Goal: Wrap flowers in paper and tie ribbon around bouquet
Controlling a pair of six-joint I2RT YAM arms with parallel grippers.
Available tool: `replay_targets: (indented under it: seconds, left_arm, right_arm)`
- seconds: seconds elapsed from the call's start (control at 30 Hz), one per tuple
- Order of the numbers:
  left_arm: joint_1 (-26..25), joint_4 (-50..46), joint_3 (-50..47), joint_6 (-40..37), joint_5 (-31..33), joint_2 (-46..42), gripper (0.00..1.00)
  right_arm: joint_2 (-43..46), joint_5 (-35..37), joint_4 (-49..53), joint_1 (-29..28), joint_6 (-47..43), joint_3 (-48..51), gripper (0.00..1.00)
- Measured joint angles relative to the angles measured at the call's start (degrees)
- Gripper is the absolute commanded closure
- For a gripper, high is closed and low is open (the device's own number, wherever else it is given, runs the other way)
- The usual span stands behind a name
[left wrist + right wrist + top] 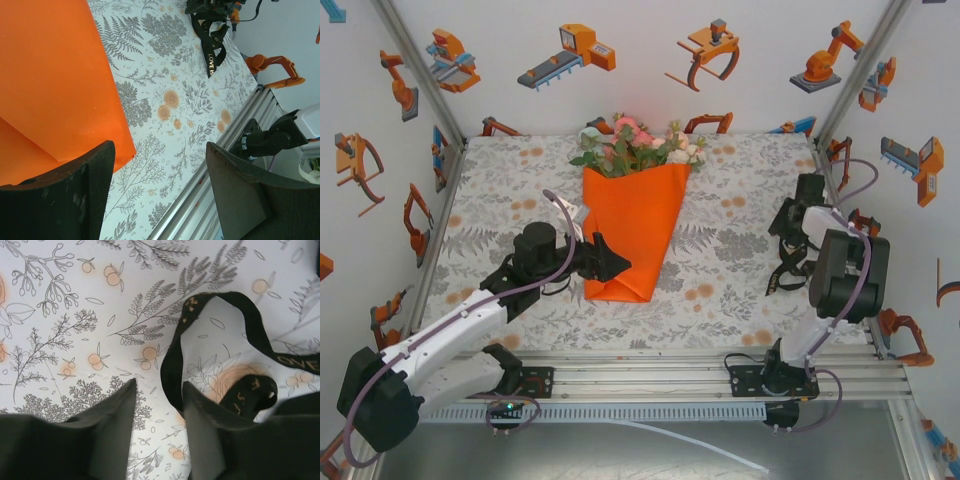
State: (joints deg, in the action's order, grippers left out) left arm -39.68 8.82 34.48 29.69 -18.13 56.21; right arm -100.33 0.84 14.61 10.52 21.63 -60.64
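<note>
Just ahead of the right pincer, whose fingers stood partly apart and clamped on nothing, lay the long narrow black ribbon, one stretch running beside the inner edge of a fingertip and the rest looping off to that side on the leaf-patterned table. Well away toward the other arm, the bouquet of pink and cream flowers in a bright orange paper cone lay lengthwise away from the bases, with the left pincer, jaws wide and empty, at its narrow near end. Judging by this, the right arm was far nearer the ribbon, with open table around it.
</note>
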Motion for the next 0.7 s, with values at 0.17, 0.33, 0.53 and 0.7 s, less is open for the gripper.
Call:
replay_targets:
  seconds: [0.17,0.33,0.53,0.7]
  left_arm:
    - [-0.04,-0.9,0.0,-0.24,1.27,-0.15,0.31]
    - [-0.04,-1.16,0.09,-1.53,2.25,-0.31,0.3]
    - [-0.02,0.46,2.93,-3.69,1.2,1.66,0.29]
    - [-0.04,6.01,4.52,-6.51,-1.27,6.36,0.27]
  right_arm:
    - [1.01,-1.53,0.13,0.0,1.27,-0.02,1.0]
    - [14.21,-4.35,-0.26,-4.37,6.05,0.44,1.0]
    - [27.5,-4.59,-8.28,-33.7,12.72,-3.58,1.0]
    - [22.95,-1.6,-12.66,-47.58,15.54,-7.06,1.0]
